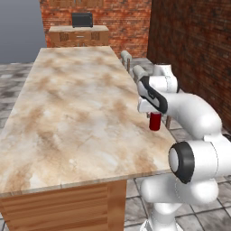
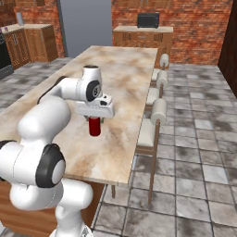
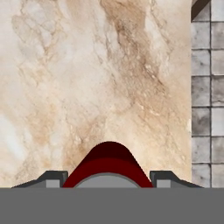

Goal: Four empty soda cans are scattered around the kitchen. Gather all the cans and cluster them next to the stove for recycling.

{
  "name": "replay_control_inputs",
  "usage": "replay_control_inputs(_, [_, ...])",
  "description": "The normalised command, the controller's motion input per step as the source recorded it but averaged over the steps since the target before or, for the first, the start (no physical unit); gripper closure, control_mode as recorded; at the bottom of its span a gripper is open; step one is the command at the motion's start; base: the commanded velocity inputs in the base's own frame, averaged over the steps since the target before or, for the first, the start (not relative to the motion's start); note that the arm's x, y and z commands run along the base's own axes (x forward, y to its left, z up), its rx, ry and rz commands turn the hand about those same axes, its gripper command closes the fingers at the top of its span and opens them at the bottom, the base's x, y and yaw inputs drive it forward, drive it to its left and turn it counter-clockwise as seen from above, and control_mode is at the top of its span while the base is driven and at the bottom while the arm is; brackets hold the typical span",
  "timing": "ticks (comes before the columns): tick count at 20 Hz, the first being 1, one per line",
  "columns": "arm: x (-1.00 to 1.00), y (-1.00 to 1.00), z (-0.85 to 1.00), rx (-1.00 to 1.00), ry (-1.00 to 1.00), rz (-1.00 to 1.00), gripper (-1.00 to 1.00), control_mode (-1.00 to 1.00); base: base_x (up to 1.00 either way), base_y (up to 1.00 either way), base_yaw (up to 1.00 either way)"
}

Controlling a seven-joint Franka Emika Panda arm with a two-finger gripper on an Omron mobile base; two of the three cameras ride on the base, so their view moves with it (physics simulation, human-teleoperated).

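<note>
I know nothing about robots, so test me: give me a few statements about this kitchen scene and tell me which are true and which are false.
1. The gripper is shut on a red soda can. True.
2. The can is purple with a silver top. False: it is plain red.
3. The can is over the beige marbled island counter. True; whether it rests on the counter or is held just above it cannot be told.
4. White-backed stools stand along one side of the counter. True.
5. The floor is wooden planks. False: it is grey stone tile.
6. The microwave sits on the island counter. False: it sits on a wooden cabinet by the brick wall.
</note>
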Motion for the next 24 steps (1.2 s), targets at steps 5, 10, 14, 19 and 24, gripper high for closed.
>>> replay_control_inputs(5, [-0.1, 0.08, 0.02, 0.0, 0.0, 0.0, 1.0, -1.0, 0.0, 0.0, 0.0])
replay_control_inputs(10, [-0.19, 0.07, 0.01, 0.0, 0.0, -0.01, 1.0, -1.0, 0.0, 0.0, 0.0])
replay_control_inputs(14, [-0.14, 0.07, 0.0, 0.0, 0.0, -0.01, 1.0, -1.0, 0.0, 0.0, 0.0])
replay_control_inputs(19, [-0.18, 0.01, 0.0, 0.0, 0.0, -0.01, 1.0, -1.0, 0.0, 0.0, 0.0])
replay_control_inputs(24, [-0.18, 0.0, 0.0, 0.0, 0.0, 0.0, 1.0, -1.0, 0.0, 0.0, 0.0])
